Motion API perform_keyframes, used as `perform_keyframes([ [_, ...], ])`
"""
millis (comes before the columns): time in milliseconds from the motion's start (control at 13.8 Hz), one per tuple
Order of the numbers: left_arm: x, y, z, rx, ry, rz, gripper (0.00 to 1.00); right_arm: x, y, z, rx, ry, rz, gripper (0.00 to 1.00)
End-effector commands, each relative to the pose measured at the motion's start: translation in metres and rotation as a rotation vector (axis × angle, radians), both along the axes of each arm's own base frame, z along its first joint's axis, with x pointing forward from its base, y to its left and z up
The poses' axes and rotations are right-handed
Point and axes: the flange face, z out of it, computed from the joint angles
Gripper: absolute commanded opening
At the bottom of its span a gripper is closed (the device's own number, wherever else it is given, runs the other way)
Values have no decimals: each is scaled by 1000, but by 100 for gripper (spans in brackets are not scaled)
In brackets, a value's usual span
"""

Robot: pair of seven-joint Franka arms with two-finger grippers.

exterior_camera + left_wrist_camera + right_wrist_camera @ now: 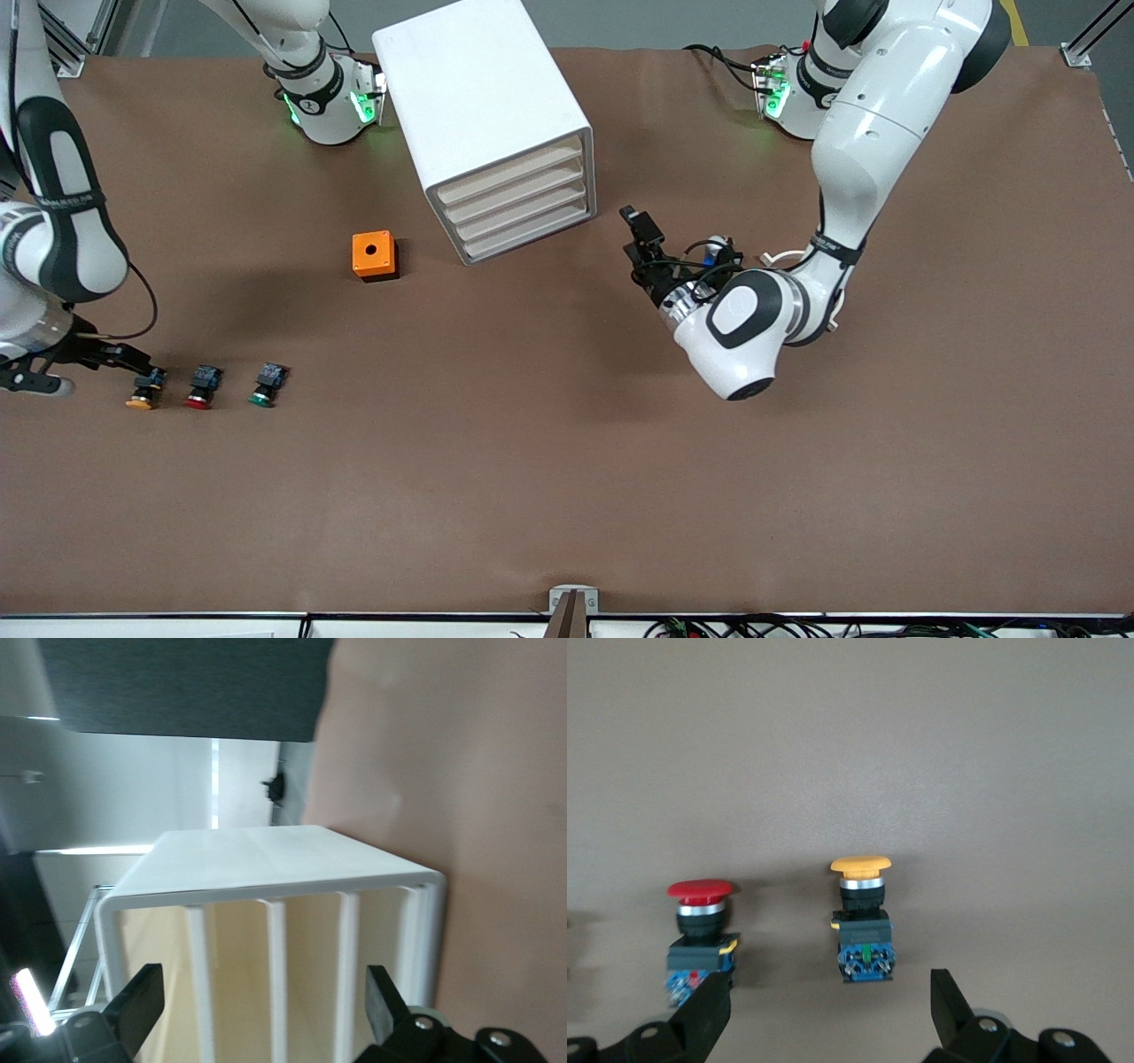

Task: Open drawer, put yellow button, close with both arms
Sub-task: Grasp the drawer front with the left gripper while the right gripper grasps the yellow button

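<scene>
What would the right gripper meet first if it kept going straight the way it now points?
Most likely the yellow button: in the right wrist view it lies between the open fingers of the right gripper, just ahead of them. The red button lies off to one side. How much gap remains is hard to judge.

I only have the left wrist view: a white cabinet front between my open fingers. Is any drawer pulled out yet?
Observer: No. In the front view all four fronts sit flush, including the drawer at the top of the cabinet. The left gripper is open, in front of the cabinet.
Operator: Where is the right gripper?
Observer: The right gripper is at the right arm's end of the table, at the yellow button, open.
Operator: Has it grasped the button?
Observer: No. In the right wrist view the yellow button lies on the table ahead of the spread fingers, untouched, beside the red button.
</scene>
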Motion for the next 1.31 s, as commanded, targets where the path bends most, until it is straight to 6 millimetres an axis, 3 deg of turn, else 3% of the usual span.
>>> perform_keyframes([
  [0,-16,-24,8,-6,77,-30,100,11,20,-14,4,-3,-40,100],
  [145,-33,-37,3,-6,105,-53,100,12,19,-25,-2,-15,-43,100],
  [364,-41,-52,6,-30,125,-50,98,9,9,-31,-4,-6,-44,100],
  [509,-46,-61,8,-47,139,-49,83,6,3,-36,-5,-2,-39,100],
  [800,-57,-77,3,-80,168,-47,72,2,-13,-49,-10,-1,-19,100],
  [1236,-79,-113,-4,-133,129,-45,69,2,-18,-59,-13,3,-3,100],
])
